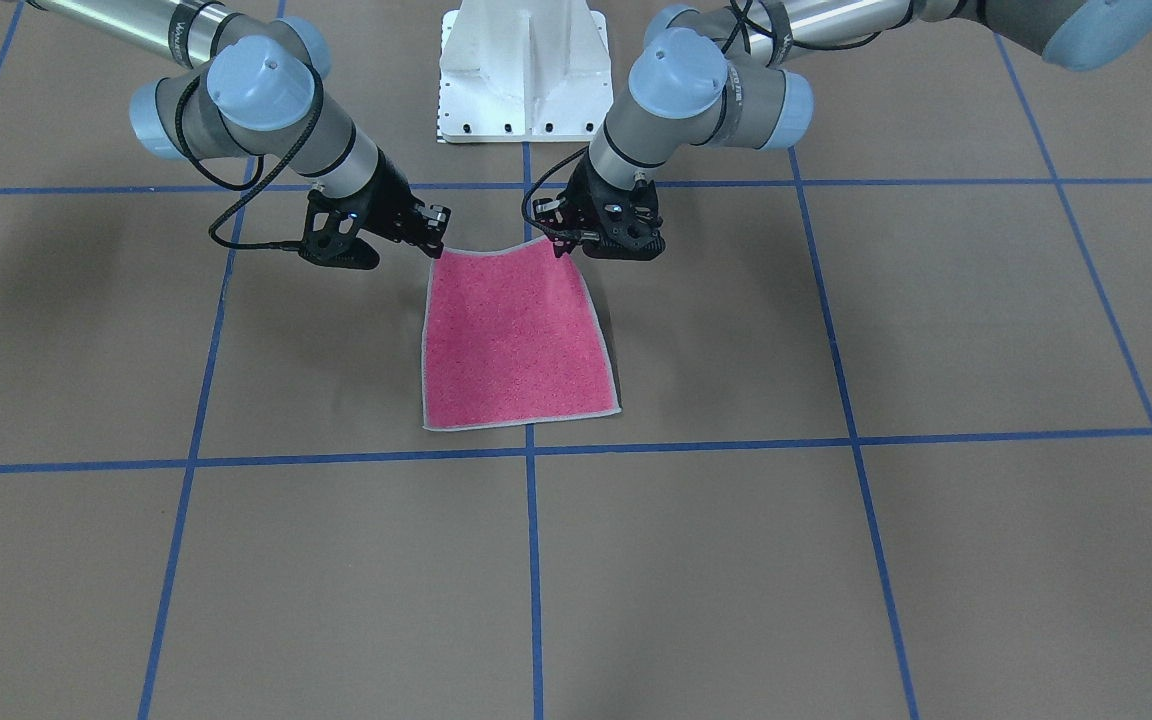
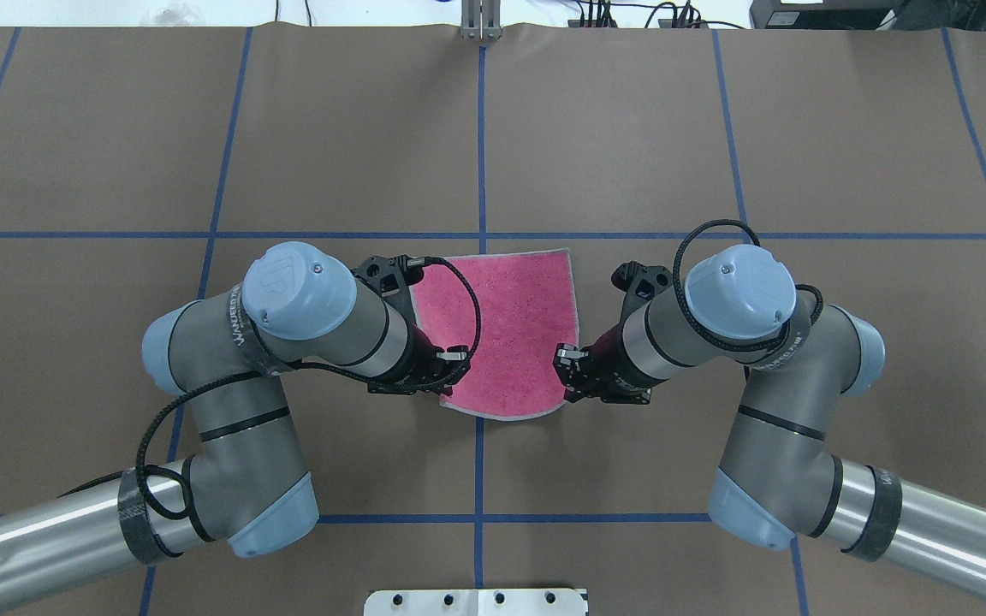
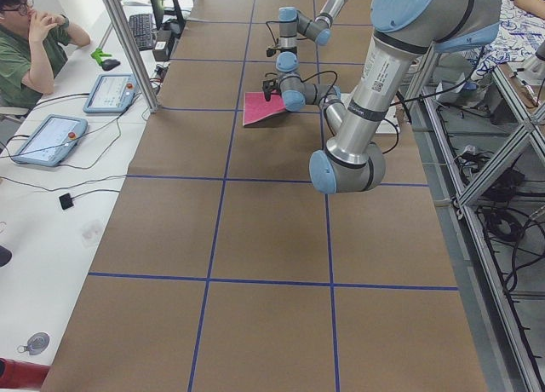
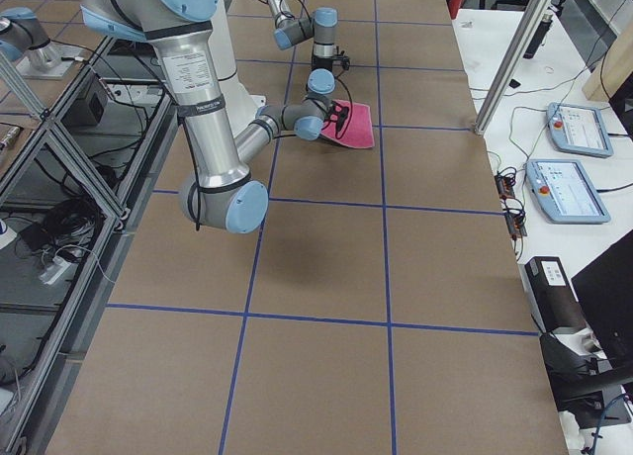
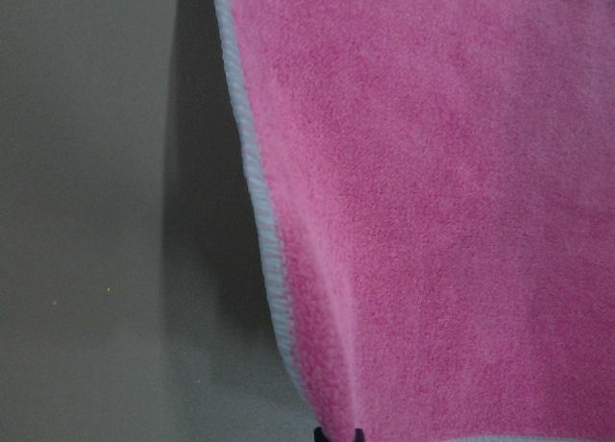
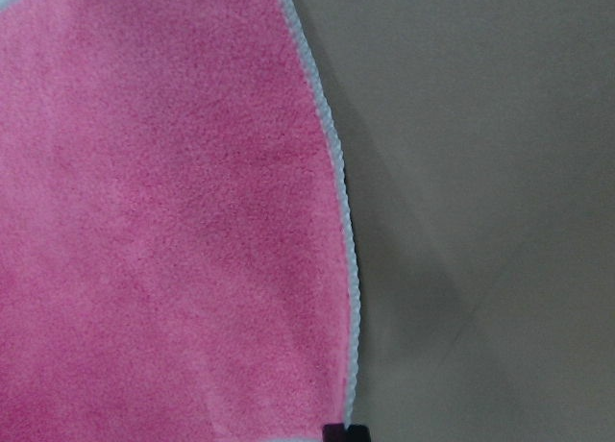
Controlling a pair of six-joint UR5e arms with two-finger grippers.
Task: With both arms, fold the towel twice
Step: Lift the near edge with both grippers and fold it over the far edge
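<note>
The towel [image 1: 516, 335] lies pink face up with light grey edging near the table's middle. Its far edge rests on the brown table. Its edge toward the robot is lifted by both corners. My left gripper [image 1: 561, 238] is shut on one lifted corner, and it also shows in the overhead view [image 2: 456, 355]. My right gripper [image 1: 436, 238] is shut on the other corner and also shows overhead [image 2: 563, 358]. The towel [image 2: 510, 334] sags a little between them. Each wrist view shows the pink face [image 5: 432, 221] [image 6: 163, 221] hanging from the fingertips, with shadow beneath its side edge.
The white pedestal base [image 1: 524, 70] stands just behind the towel. Blue tape lines [image 1: 531, 560] grid the brown table. An operator [image 3: 30, 43] sits past the table's far side, with control pendants [image 4: 579, 129] on a white bench there.
</note>
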